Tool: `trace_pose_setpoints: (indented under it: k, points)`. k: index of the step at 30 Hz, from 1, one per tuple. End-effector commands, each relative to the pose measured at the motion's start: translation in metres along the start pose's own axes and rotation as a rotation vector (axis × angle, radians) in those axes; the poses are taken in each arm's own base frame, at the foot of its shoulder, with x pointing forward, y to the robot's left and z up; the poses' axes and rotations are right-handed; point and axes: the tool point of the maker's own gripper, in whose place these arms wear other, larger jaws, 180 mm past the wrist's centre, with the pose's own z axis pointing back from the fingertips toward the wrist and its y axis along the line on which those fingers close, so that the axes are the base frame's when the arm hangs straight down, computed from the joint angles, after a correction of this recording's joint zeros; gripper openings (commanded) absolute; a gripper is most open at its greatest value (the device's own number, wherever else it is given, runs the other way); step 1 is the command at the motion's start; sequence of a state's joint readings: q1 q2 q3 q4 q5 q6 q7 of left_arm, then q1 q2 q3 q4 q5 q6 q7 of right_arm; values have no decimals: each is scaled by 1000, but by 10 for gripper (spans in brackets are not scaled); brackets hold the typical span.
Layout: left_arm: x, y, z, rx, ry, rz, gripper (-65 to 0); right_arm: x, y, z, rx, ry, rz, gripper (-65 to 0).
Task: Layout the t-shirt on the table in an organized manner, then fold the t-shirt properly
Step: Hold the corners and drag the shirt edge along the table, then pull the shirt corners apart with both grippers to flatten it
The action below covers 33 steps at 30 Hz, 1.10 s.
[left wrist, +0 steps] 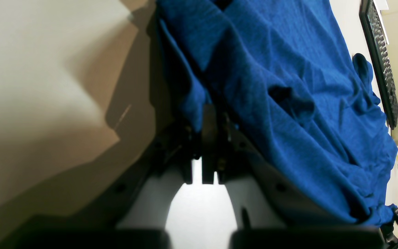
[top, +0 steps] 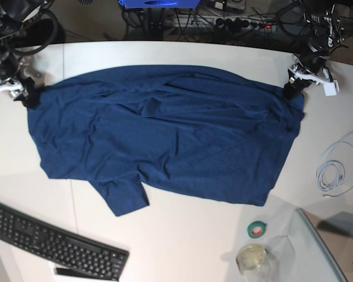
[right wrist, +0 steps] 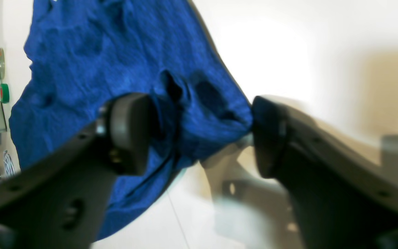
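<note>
Two grippers work the t-shirt [top: 165,135], spread across the table [top: 182,247] from 9 to 3 o'clock. My left gripper [top: 294,88] pinches its 3 o'clock edge; my right gripper [top: 28,94] gapes around cloth, so I fear that side slips and bunches

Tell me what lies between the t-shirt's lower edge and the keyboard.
In the base view, only bare white table lies between the t-shirt and the keyboard.
</note>
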State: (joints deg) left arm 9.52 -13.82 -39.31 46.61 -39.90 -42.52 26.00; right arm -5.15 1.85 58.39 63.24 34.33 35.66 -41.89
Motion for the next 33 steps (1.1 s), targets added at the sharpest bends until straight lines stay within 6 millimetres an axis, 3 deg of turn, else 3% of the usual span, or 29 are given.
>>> trace_pose_setpoints:
  k: [1,8,10,12,15,18,25,33]
  points:
    - [-35,19,8,83,165,-30,-650,-11,-7,2,-32,59,7,-317]
    - [-37,19,9,83,177,-30,-650,-12,-8,3,-34,61,7,-432]
    - [-43,19,10,83,218,-31,-650,-13,-8,3,-34,63,8,-516]
    - [-44,17,11,81,242,-38,-650,-13,-7,2,-31,70,9,-641]
    - [-33,12,11,72,232,-76,-650,-13,-4,4,-35,117,22,-638]
    - [-32,10,19,73,268,-123,-650,3,6,13,-41,115,86,-644]
    - [6,8,41,110,284,-249,-650,52,24,43,-144,72,101,-644]
    - [34,13,65,173,273,-284,-650,80,38,44,-164,74,-10,-644]
